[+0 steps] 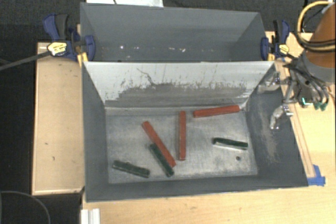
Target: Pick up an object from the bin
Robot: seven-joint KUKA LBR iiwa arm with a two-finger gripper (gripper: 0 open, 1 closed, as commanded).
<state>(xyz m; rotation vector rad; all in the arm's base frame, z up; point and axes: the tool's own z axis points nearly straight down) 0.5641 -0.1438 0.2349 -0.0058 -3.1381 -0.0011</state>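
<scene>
1. The gripper (276, 117) hangs at the right side of the bin (173, 23), over the sloping right wall rather than the flat floor. Nothing shows in its grasp, and whether it is apart or together cannot be told.
2. Two things lie nearest to it, both apart from it:
   - the dark green bar (230, 142), to its left and a little nearer, flat on the floor close to the foot of the right wall;
   - the long red bar (216, 111), to its left at about the same depth, lying left to right at the foot of the far wall, its right end toward the gripper.
3. A small dark speck (238, 158) sits on the floor just on the near side of the dark green bar.
4. The rest lie further left, well apart from the gripper:
   - the straight red bar (181, 135) runs far to near in the middle of the floor;
   - the slanted red bar (157, 143) runs from far left to near right, its near end just beside the straight one's;
   - the second green bar (161, 160) lies close along the slanted bar's near end;
   - the third green bar (130, 168) lies alone toward the near left corner.
5. The arm (307, 89) comes in from the right — its orange cover (321, 42) and a yellow cable loop (303, 16) sit outside the bin's right rim, toward the far side. From there the dark wrist reaches down and leftward, ending in the gripper above the wall.
</scene>
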